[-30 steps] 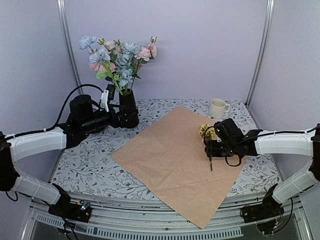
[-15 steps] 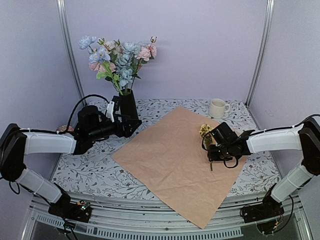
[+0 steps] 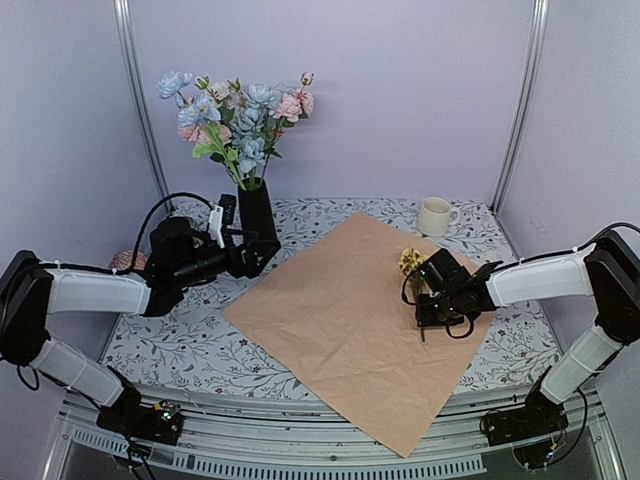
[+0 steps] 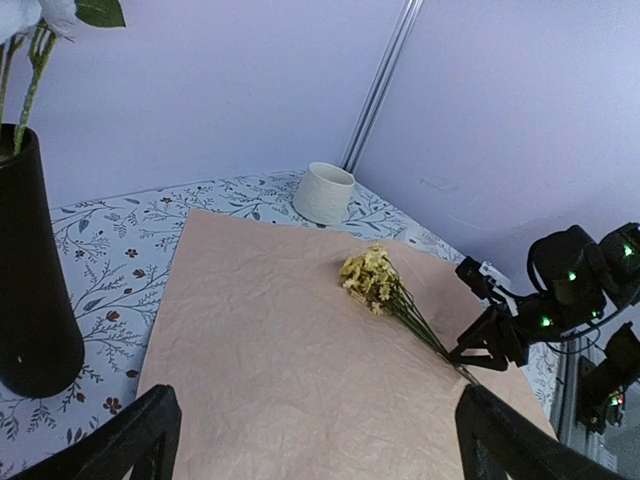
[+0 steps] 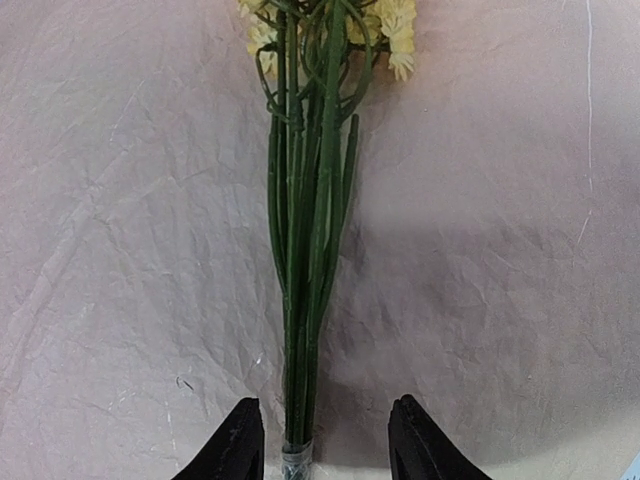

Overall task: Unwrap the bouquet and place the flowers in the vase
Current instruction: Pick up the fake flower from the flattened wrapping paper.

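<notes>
Right claw [image 5: 327, 432]: half spread, nothing pinched yet; a finger [image 5: 238, 450] is set on each side of the stems [image 5: 305, 300] so they can be squeezed.
Yellow flowers [image 5: 395, 30]: laid flat on the paper [image 5: 120, 250], just ahead of the claw.
Left claw [image 4: 320, 435]: spread wide, empty.
Vase [image 4: 30, 280]: stood close beside the left claw.

L arm stretched fwd, L end effector [image 3: 262, 252] with jaws wide apart. R arm bent inward, R end effector [image 5: 325, 445] low, jaws half apart.

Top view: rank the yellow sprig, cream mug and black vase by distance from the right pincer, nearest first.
1. Yellow-flowered green-stemmed sprig: stem ends between the jaws of the right pincer.
2. Cream ceramic mug: farther back, slightly right.
3. Tall matte-black vase: far left, rear.
</notes>
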